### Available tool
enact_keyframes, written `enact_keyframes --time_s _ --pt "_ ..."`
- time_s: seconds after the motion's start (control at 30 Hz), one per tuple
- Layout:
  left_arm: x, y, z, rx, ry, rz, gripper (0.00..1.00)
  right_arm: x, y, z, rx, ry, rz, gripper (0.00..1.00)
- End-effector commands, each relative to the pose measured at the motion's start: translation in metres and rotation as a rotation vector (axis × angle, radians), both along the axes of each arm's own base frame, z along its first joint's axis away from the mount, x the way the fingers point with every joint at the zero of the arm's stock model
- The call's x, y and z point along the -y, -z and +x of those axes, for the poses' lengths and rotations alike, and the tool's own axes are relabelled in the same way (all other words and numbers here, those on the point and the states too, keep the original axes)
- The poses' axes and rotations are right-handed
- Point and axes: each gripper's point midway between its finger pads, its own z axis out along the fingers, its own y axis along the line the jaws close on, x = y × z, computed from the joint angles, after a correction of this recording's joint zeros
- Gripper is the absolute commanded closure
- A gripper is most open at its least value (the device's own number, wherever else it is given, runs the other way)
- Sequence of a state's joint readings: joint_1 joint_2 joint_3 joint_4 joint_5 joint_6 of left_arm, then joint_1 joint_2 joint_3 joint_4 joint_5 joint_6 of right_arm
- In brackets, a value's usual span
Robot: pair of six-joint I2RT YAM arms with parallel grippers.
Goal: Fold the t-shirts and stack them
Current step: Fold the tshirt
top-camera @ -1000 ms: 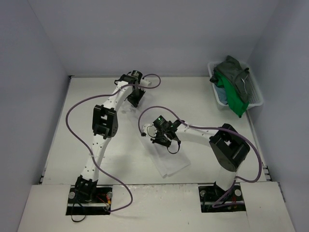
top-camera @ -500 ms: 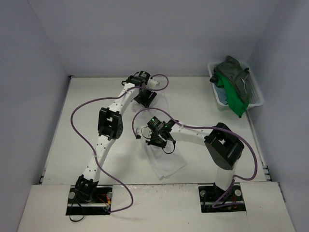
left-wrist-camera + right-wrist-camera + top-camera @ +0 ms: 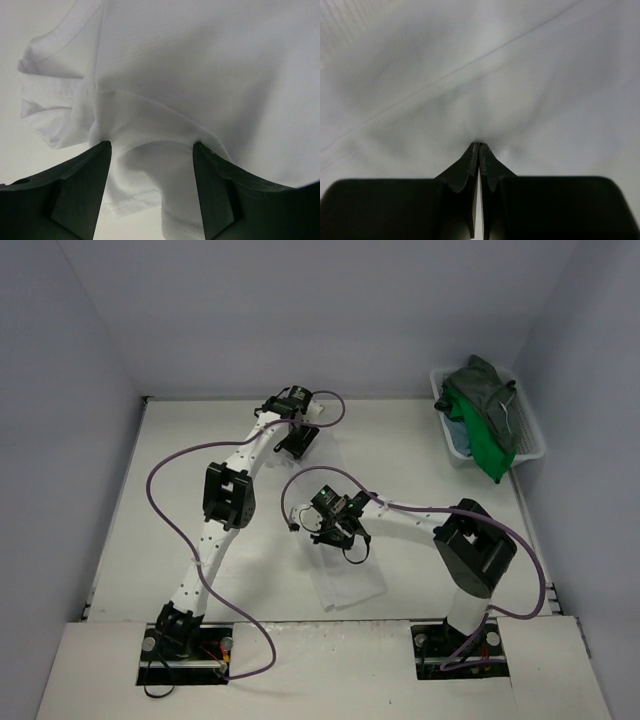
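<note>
- Now that the left hand (image 3: 150,145) has let go, its jaws stand wide just above the white t-shirt (image 3: 225,75), whose far edge lies rumpled on the surface (image 3: 420,440).
- The right hand (image 3: 479,145) stays pinched shut on the shirt's middle.
- This fold looks laid but unsmoothed, and the other t-shirts (image 3: 485,415) wait in the basket (image 3: 455,452).

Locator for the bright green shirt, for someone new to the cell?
At the table's far right corner sits a white mesh basket heaped with shirts. The bright green t-shirt spills over its near rim, under a dark grey-green t-shirt; nothing else is that vivid.
</note>
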State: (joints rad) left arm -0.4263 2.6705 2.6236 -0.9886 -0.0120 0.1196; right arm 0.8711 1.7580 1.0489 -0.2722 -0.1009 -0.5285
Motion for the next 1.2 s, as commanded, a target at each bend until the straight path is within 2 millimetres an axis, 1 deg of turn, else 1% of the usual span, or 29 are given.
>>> enact_keyframes --time_s 0.0,0.1,0.2,0.23,0.27,0.3,0.33,0.4,0.43,0.5,0.53,0.6,0.63,0.67,0.7,0.73,0.77,0.8,0.83,0.87,0.9,0.93,0.97,1.0,1.03,1.07,1.1,1.13,1.17 --pt "-0.050 0.013 0.006 -0.006 -0.100 0.153 0.39 0.012 -0.020 -0.002 0.033 0.032 0.000 1.00" --pt "-0.055 0.012 0.007 -0.009 -0.115 0.139 0.37 0.014 -0.017 -0.003 0.025 0.041 -0.004 1.00" --pt "-0.054 0.000 0.010 0.015 -0.121 0.114 0.32 0.013 -0.015 0.001 0.025 0.052 0.002 1.00" --pt "-0.053 -0.013 0.014 0.044 -0.124 0.101 0.31 0.013 -0.015 0.002 0.028 0.057 0.006 1.00" --pt "-0.051 -0.020 0.015 0.058 -0.124 0.088 0.28 0.013 -0.017 0.005 0.033 0.063 0.013 0.97" --pt "-0.048 -0.028 0.016 0.072 -0.118 0.067 0.18 0.011 -0.019 0.008 0.039 0.068 0.021 0.96" --pt "-0.046 -0.046 0.020 0.112 -0.119 0.049 0.18 0.010 -0.021 0.009 0.042 0.070 0.026 0.94" --pt "-0.041 -0.068 0.024 0.155 -0.109 0.012 0.17 0.009 -0.030 0.017 0.058 0.088 0.053 0.84" --pt "-0.040 -0.090 0.027 0.204 -0.107 -0.011 0.17 0.008 -0.034 0.019 0.063 0.089 0.062 0.81" --pt "-0.036 -0.113 0.029 0.248 -0.094 -0.049 0.17 0.009 -0.044 0.024 0.084 0.098 0.086 0.75" --pt "-0.034 -0.135 0.029 0.289 -0.088 -0.072 0.17 0.008 -0.053 0.028 0.101 0.105 0.102 0.70" --pt "-0.033 -0.155 0.026 0.317 -0.079 -0.096 0.17 0.007 -0.061 0.032 0.118 0.115 0.116 0.68" --pt "-0.031 -0.178 0.021 0.347 -0.062 -0.130 0.17 0.007 -0.066 0.034 0.133 0.115 0.121 0.65" --pt "-0.031 -0.180 0.015 0.339 -0.045 -0.132 0.17 0.008 -0.074 0.035 0.149 0.115 0.134 0.64" --pt "-0.031 -0.187 0.011 0.346 -0.040 -0.139 0.17 0.008 -0.079 0.035 0.160 0.113 0.138 0.63" --pt "-0.033 -0.217 0.004 0.403 -0.035 -0.167 0.17 0.010 -0.083 0.036 0.174 0.115 0.140 0.63" --pt "-0.031 -0.213 -0.006 0.375 -0.007 -0.179 0.17 0.011 -0.090 0.036 0.188 0.112 0.148 0.62" --pt "-0.031 -0.222 -0.013 0.383 0.011 -0.190 0.17 0.012 -0.093 0.035 0.195 0.108 0.150 0.62" --pt "-0.033 -0.254 -0.028 0.435 0.029 -0.219 0.17 0.012 -0.102 0.036 0.216 0.106 0.168 0.62" --pt "-0.033 -0.266 -0.038 0.450 0.065 -0.229 0.17 0.014 -0.105 0.035 0.232 0.097 0.164 0.62" --pt "-0.038 -0.285 -0.058 0.476 0.092 -0.241 0.17 0.015 -0.108 0.035 0.247 0.093 0.167 0.62" --pt "-0.039 -0.293 -0.070 0.485 0.125 -0.248 0.17 0.016 -0.116 0.035 0.272 0.090 0.179 0.62" --pt "-0.042 -0.299 -0.081 0.501 0.169 -0.240 0.17 0.017 -0.117 0.033 0.280 0.080 0.176 0.62" --pt "-0.042 -0.304 -0.093 0.511 0.202 -0.248 0.17 0.021 -0.113 0.029 0.286 0.061 0.156 0.62" --pt "-0.049 -0.304 -0.115 0.515 0.230 -0.243 0.17 0.022 -0.113 0.026 0.302 0.050 0.138 0.62" --pt "-0.053 -0.301 -0.128 0.516 0.277 -0.219 0.17 0.026 -0.113 0.019 0.296 0.033 0.122 0.62" --pt "-0.055 -0.295 -0.140 0.505 0.306 -0.213 0.17 0.028 -0.107 0.010 0.280 0.005 0.102 0.62" --pt "-0.065 -0.282 -0.161 0.491 0.317 -0.194 0.17 0.030 -0.108 0.002 0.279 -0.014 0.094 0.62" --pt "-0.073 -0.276 -0.170 0.494 0.335 -0.165 0.17 0.027 -0.105 -0.009 0.276 -0.056 0.088 0.62"
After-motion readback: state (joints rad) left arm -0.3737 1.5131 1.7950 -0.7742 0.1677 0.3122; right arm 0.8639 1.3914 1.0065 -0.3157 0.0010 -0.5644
